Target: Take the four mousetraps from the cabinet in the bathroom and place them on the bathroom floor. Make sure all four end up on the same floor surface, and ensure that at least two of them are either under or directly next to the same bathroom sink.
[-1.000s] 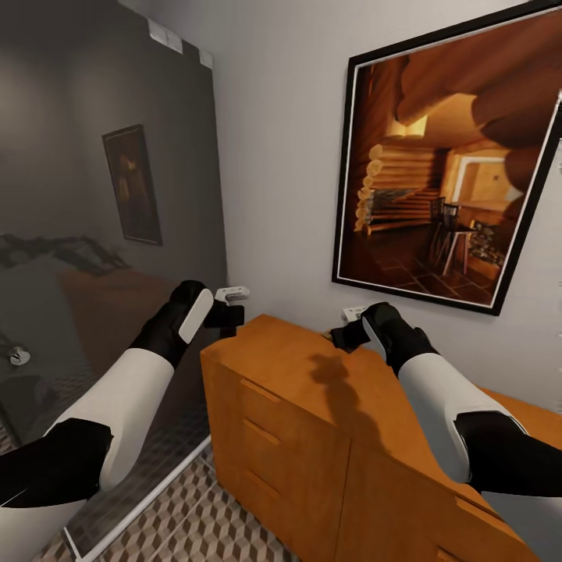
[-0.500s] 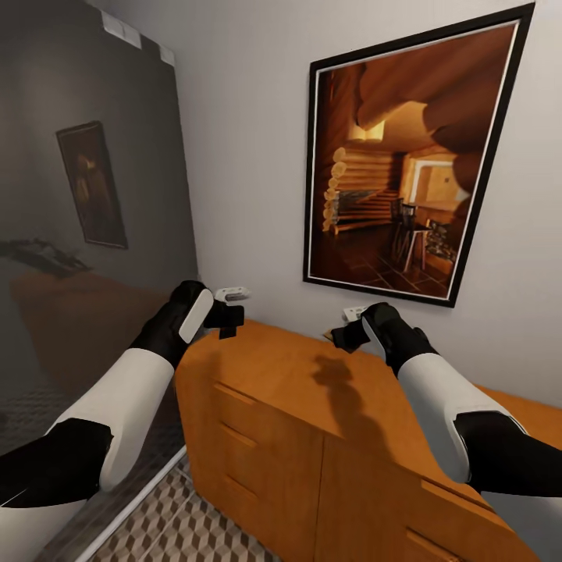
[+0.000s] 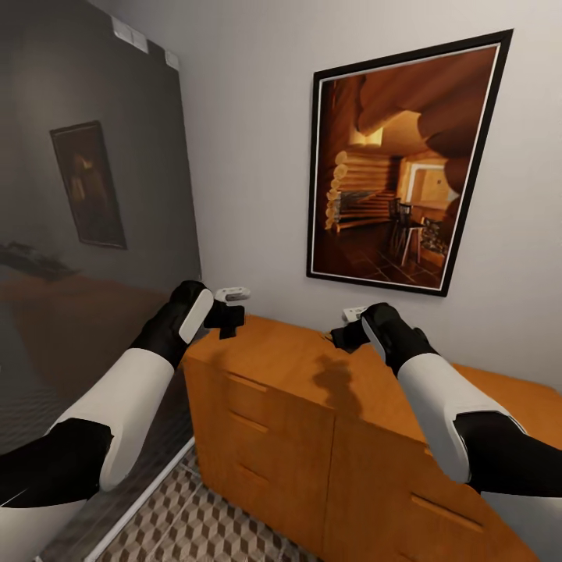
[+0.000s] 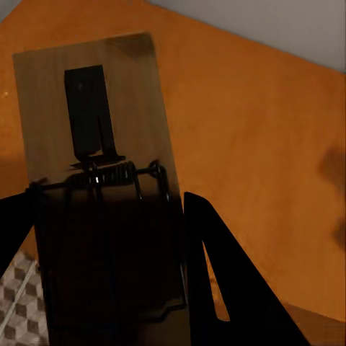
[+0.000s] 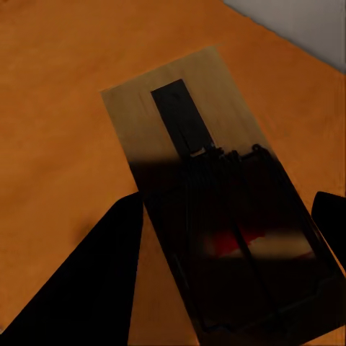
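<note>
Head view: you face a corner of the room. The cabinet (image 3: 312, 406), orange-brown wood with drawer fronts and thin bar handles, stands against a pale grey wall (image 3: 250, 140). Its flat top carries a dark shadow of your right arm. Above it hangs a black-framed picture (image 3: 394, 164) of a log-cabin interior. To the left a dark glass panel (image 3: 86, 234) rises from the floor and reflects the cabinet and a smaller framed picture. Below, a strip of the bathroom floor (image 3: 195, 523) shows its brown, beige and white cube-patterned tiles.

Your left tool (image 3: 227, 320) hovers over the left end of the cabinet top, and your right tool (image 3: 340, 336) over the top nearer the wall.

Left wrist view: the left tool's two dark fingers flank a mousetrap (image 4: 101, 173), a flat wooden board with a coiled spring and a dark plate, gripping its near end above the orange top; floor tiles show at the cabinet's edge.

Right wrist view: the right tool pinches a second mousetrap (image 5: 209, 187), its board tilted over the cabinet top, with wire parts and a red patch in the shaded near end.
</note>
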Motion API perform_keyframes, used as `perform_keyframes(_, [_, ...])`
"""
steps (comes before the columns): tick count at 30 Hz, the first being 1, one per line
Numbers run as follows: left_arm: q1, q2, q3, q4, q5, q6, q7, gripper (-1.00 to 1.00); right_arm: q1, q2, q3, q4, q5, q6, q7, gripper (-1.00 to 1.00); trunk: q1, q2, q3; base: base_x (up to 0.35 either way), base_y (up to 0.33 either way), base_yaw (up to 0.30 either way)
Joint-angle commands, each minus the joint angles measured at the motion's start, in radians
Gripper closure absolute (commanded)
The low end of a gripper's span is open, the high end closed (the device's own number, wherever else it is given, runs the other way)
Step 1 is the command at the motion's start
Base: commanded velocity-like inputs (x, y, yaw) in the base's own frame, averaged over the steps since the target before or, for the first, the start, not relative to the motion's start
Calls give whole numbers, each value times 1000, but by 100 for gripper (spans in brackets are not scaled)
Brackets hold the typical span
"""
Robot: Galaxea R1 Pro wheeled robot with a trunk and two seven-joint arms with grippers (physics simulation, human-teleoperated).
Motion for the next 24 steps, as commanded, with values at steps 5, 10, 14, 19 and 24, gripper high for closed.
perform_keyframes(5, [-1, 1, -2, -1, 8, 5, 8, 100, -1, 0, 1, -1, 10, 3, 7, 100, 0, -1, -1, -222, 276, -3])
perform_keyframes(10, [-1, 1, -2, -1, 8, 6, 8, 100, -1, 0, 1, -1, 10, 2, 7, 100, 0, -1, -1, -224, 277, 0])
perform_keyframes(14, [-1, 1, -2, -1, 8, 5, 8, 100, -1, -1, 1, -1, 10, 3, 7, 100, 0, -1, -1, -225, 277, 0])
perform_keyframes(19, [-1, 1, -2, -1, 8, 4, 8, 100, -1, -1, 1, -1, 10, 3, 7, 100, 0, -1, -1, -226, 276, 0])
perform_keyframes(24, [-1, 1, -2, -1, 8, 4, 8, 100, -1, -1, 1, -1, 10, 3, 7, 100, 0, -1, -1, -226, 276, 0])
